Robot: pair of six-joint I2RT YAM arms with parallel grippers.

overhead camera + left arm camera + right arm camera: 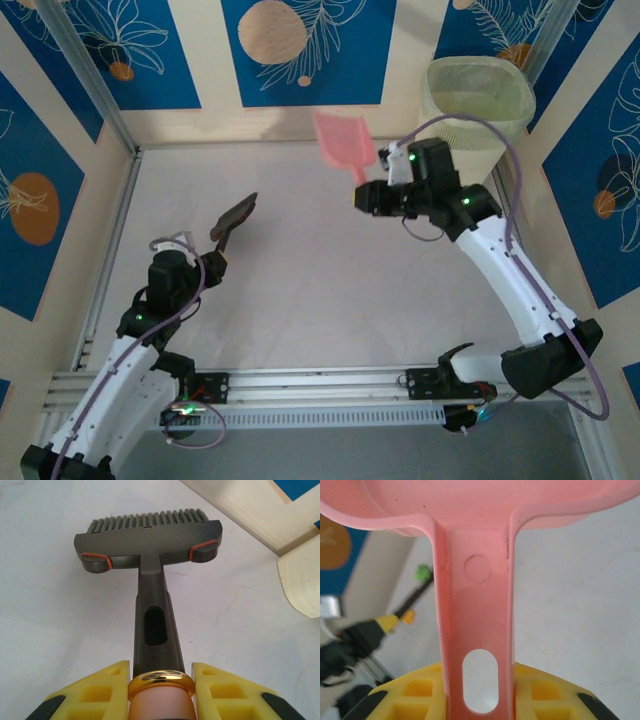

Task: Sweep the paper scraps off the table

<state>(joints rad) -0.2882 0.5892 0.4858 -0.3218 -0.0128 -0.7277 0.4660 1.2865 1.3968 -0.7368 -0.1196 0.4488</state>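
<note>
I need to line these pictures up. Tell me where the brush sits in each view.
Top external: brush left of centre, over the table, head toward the back wall.
Left wrist: centre, handle running up from the left gripper to the head at top.
Right wrist: blurred at the left, probably the thin dark stick.
Shared landmark: the whitish table.

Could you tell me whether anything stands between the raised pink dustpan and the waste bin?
Nothing visible does; the dustpan, clamped by the right gripper, hangs left of the waste bin, the gap clear.
</note>
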